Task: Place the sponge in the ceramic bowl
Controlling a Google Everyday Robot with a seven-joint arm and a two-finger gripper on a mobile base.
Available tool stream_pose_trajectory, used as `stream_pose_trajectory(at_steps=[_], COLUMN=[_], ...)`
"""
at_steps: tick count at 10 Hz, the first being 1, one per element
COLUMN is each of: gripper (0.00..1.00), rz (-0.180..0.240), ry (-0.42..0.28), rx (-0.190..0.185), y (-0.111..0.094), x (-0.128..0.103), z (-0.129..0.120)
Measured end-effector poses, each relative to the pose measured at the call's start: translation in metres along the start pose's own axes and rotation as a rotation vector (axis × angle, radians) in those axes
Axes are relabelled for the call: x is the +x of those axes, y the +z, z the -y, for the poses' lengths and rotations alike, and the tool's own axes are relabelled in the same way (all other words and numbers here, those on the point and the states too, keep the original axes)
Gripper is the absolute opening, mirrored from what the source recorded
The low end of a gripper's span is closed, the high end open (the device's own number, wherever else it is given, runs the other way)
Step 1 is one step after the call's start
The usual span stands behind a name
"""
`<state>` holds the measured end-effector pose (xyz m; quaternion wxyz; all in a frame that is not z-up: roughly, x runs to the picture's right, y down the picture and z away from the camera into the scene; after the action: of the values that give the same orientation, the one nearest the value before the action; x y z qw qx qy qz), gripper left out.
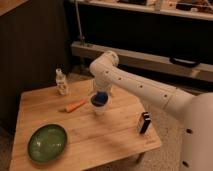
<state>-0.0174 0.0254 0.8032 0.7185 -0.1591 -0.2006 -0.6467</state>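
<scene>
The blue sponge is near the middle of the wooden table, inside a small white cup. My gripper hangs from the white arm straight over the sponge without touching it. The green ceramic bowl stands empty at the table's front left, well away from the gripper.
An orange carrot lies just left of the cup. A small clear bottle stands at the back left. A black-and-white boxy object stands near the right edge. A dark shelf unit runs behind the table.
</scene>
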Motion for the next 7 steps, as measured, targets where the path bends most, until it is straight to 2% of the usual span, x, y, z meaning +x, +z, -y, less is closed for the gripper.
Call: stream_pose_trajectory(at_steps=[1, 3, 7], gripper=[0.80, 0.67, 0.27], rz=[0.004, 0.012, 0.026], ry=[-0.016, -0.025, -0.035], rx=[-0.010, -0.015, -0.026], y=[0.002, 0.005, 0.012], x=[-0.001, -0.005, -0.012], z=[0.000, 0.002, 0.000])
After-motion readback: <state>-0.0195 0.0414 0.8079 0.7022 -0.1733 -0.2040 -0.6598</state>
